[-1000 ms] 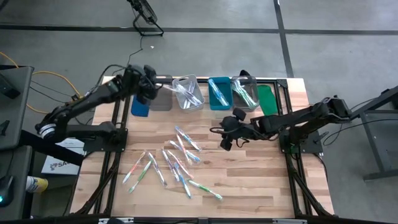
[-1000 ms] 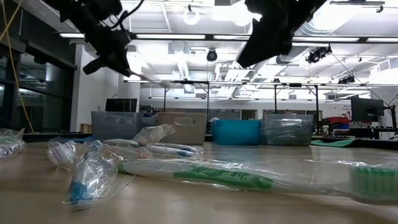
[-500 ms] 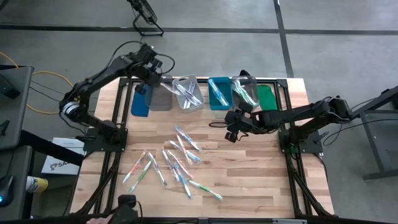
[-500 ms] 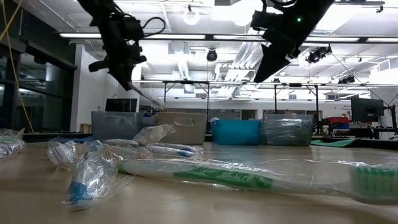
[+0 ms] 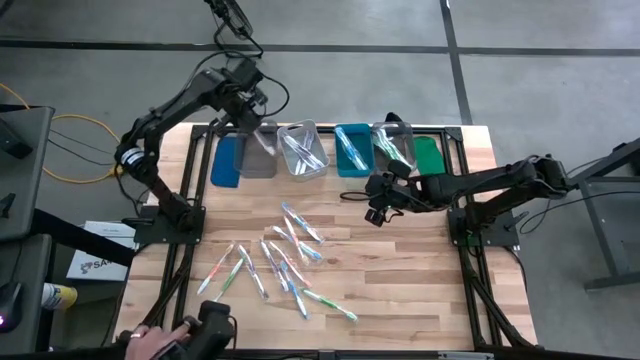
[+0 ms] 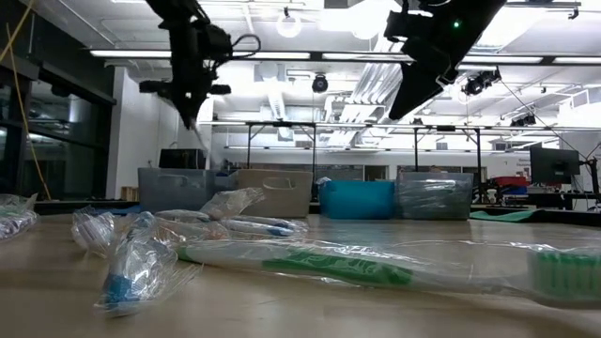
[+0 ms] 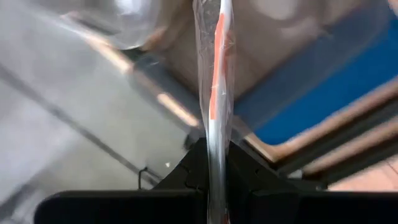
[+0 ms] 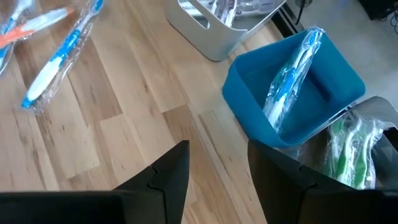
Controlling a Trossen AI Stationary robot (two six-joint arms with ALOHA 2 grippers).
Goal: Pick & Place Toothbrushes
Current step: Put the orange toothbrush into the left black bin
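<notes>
The left gripper point(image 5: 252, 108) hangs over the grey bin point(image 5: 258, 155) at the back of the table point(image 5: 400, 280), its fingers pinched narrow on a wrapped orange toothbrush point(image 7: 216, 81) that sticks straight out from between them. Only the left wrist view shows that colour; from above the brush is hard to make out. Loose toothbrushes point(image 5: 285, 255) lie scattered mid-table, well apart from both grippers. To the right, the right gripper point(image 5: 377, 205) hovers just in front of the blue bin point(image 8: 298, 93), fingers spread with nothing between them. Its wrist view shows a blue toothbrush point(image 8: 289, 78) leaning inside that bin.
</notes>
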